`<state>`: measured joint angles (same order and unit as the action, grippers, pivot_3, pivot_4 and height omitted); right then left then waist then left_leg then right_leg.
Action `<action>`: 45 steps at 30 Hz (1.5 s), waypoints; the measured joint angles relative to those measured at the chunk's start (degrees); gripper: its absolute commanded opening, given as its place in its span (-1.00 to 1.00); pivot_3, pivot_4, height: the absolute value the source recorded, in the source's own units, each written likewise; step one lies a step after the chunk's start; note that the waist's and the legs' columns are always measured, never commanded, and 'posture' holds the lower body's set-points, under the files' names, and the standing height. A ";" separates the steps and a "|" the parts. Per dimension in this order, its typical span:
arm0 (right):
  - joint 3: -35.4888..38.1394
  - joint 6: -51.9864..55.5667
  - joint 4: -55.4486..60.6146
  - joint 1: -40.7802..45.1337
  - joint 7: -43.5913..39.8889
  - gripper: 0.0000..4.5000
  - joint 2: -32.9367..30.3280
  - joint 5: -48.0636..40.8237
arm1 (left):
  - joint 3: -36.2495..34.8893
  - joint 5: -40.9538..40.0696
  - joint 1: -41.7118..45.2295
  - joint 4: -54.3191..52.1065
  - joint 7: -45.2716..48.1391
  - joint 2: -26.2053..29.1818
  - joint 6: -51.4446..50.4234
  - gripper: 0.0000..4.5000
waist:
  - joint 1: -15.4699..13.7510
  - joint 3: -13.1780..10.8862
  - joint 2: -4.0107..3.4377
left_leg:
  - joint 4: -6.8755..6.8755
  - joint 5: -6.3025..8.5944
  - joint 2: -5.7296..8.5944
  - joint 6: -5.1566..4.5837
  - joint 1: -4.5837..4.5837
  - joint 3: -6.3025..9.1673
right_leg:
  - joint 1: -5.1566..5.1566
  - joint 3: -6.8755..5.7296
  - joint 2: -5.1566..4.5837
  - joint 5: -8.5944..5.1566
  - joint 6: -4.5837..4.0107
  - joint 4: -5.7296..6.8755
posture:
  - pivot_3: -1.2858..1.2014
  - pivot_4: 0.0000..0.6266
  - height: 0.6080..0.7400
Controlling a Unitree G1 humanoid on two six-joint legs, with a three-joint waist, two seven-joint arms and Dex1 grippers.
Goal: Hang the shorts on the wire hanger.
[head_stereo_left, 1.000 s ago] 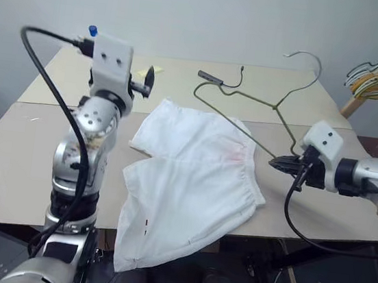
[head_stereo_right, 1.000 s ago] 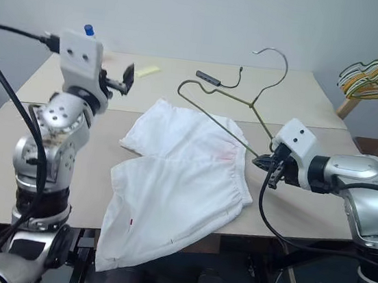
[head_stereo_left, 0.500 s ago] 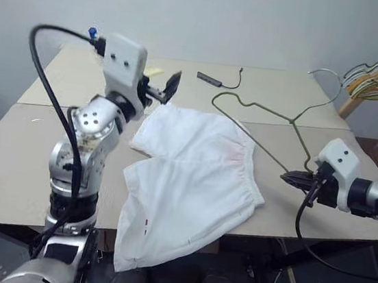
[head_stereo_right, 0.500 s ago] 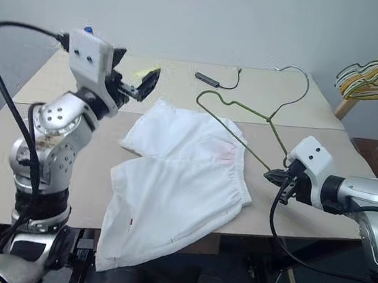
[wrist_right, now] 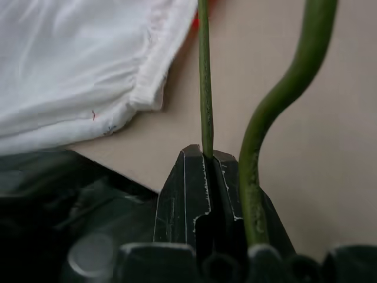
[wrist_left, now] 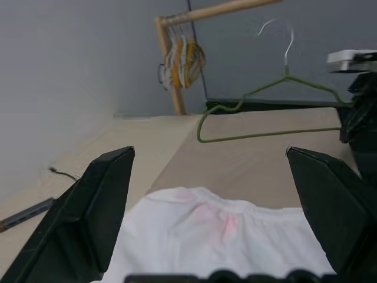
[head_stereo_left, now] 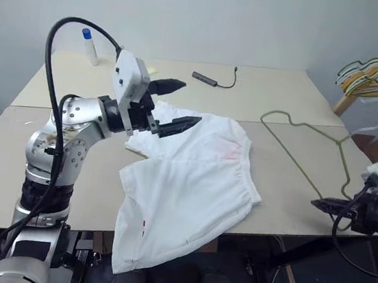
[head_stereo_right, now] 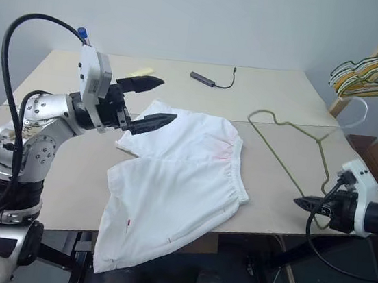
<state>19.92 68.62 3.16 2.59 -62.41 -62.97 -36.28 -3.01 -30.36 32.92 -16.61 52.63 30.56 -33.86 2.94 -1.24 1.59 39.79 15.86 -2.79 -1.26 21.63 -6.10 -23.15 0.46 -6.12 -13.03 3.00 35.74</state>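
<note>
The white shorts (head_stereo_left: 191, 183) lie flat in the middle of the table (head_stereo_left: 285, 91), with one leg draping over the front edge and a pink mark near the waistband. My left gripper (head_stereo_left: 188, 103) is open and level, hovering above their far left corner. To their right my right gripper (head_stereo_left: 319, 204) is shut on the lower wire of the olive wire hanger (head_stereo_left: 300, 170) near the table's front right edge. The hanger is tilted, its hook raised toward the right. In the right wrist view the wire hanger (wrist_right: 204, 76) runs straight out of the shut fingertips (wrist_right: 203, 159).
A bunch of coloured hangers (head_stereo_left: 377, 68) hangs on a wooden rack at the back right. A dark cable with a small adapter (head_stereo_left: 207, 79) lies on the far side of the table. A small blue-capped bottle (head_stereo_left: 87, 36) stands at the back left.
My right gripper has pulled the hanger to the right and toward the front edge, off the shorts. My left gripper has swung right and turned level over the shorts.
</note>
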 measured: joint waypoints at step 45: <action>-28.83 1.62 -22.01 22.76 -8.18 -1.00 8.64 3.89 | 1.93 -3.36 -4.67 -2.56 6.85 7.95 1.06 0.99 | -0.73 0.00 -0.03 | -0.02 0.01 -0.01 -0.01 0.08 0.07 | -0.06 -0.01 0.02 0.00 0.05 -0.02 | 0.07 -1.00 1.00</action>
<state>-8.92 70.25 -18.85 25.34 -70.59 -54.33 -32.39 -1.08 -33.72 28.25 -19.17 59.48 38.50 -32.80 2.21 -1.23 1.56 39.77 15.88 -2.79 -1.27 21.71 -6.02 -23.20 0.45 -6.10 -13.03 3.05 35.72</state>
